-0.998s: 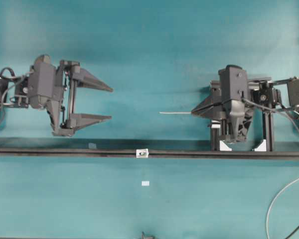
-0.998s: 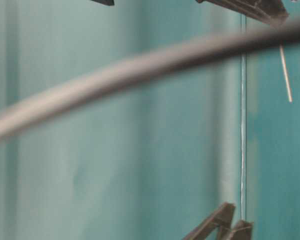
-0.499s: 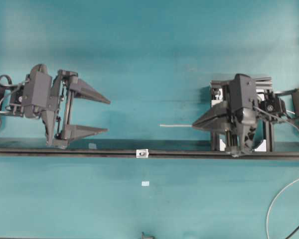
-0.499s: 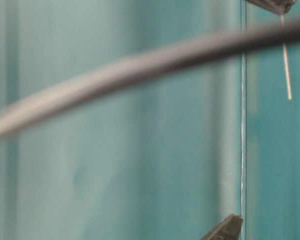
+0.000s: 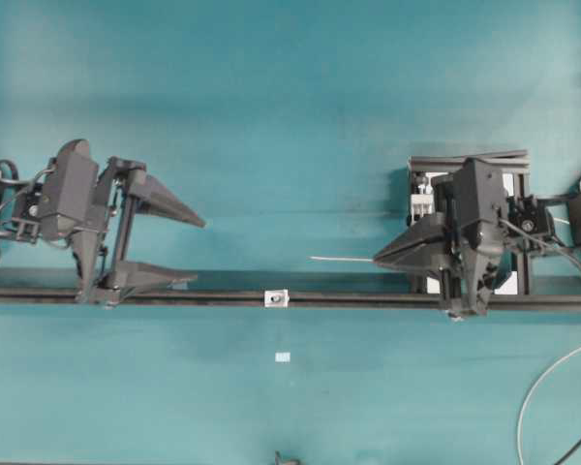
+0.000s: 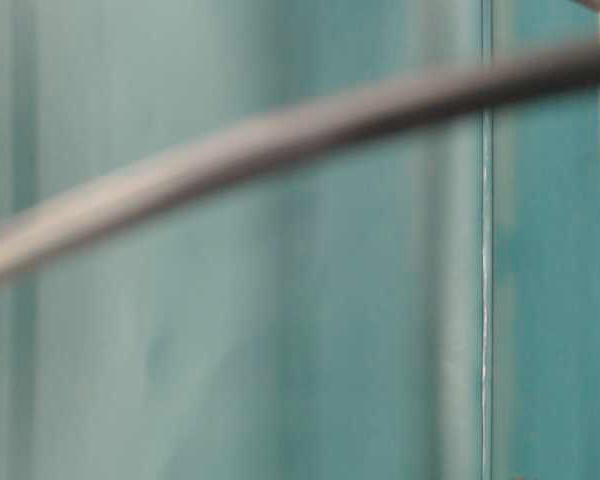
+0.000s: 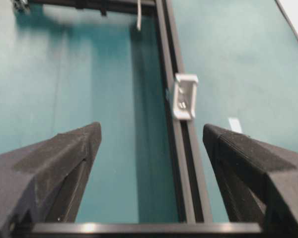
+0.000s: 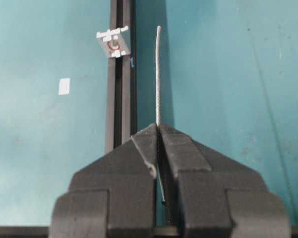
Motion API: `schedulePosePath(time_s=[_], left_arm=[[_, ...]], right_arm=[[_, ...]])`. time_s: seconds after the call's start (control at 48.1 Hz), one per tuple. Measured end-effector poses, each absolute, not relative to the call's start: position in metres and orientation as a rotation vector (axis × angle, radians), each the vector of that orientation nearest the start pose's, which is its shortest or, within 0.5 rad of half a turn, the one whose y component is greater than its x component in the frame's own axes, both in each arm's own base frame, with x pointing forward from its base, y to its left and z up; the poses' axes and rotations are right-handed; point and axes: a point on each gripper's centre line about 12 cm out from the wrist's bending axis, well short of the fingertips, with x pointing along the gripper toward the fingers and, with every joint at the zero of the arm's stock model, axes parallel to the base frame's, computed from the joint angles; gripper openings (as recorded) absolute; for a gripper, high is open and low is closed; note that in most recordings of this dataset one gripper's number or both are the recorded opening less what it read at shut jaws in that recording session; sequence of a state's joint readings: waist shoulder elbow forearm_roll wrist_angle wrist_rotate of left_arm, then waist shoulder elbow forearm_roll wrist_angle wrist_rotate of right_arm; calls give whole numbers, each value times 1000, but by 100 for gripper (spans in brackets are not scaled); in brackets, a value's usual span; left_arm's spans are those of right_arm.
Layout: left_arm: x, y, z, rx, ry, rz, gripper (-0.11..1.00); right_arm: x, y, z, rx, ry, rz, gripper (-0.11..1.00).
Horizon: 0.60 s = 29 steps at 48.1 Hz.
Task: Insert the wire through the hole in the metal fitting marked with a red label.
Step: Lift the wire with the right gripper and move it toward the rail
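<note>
Your right hand, clamped on the wire, has dropped closer to the rail, nearing the metal fitting. Your left hand stays spread apart.

My overhead camera looks straight down on the teal table from well above. The table-level one sits very close, a blurred cable crossing its lens. My left wrist camera looks out between its open fingers along the black rail; the right wrist camera looks along the same rail from the other end. Both share the metal fitting.
</note>
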<state>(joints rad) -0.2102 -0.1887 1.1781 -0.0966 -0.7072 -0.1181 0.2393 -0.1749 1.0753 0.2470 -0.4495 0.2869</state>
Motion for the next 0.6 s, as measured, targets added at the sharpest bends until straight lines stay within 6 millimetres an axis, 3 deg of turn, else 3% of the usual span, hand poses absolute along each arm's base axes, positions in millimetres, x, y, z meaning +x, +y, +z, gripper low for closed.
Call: schedulePosePath(time_s=[0.291,0.603], left_arm=[[278,-58,127,-158,266,-136,83],[294,-78,110,-140,244,-186,82]], right_arm=[[288,66,130,385,439,-44,0],[291,94,123,351,387,-80,0]])
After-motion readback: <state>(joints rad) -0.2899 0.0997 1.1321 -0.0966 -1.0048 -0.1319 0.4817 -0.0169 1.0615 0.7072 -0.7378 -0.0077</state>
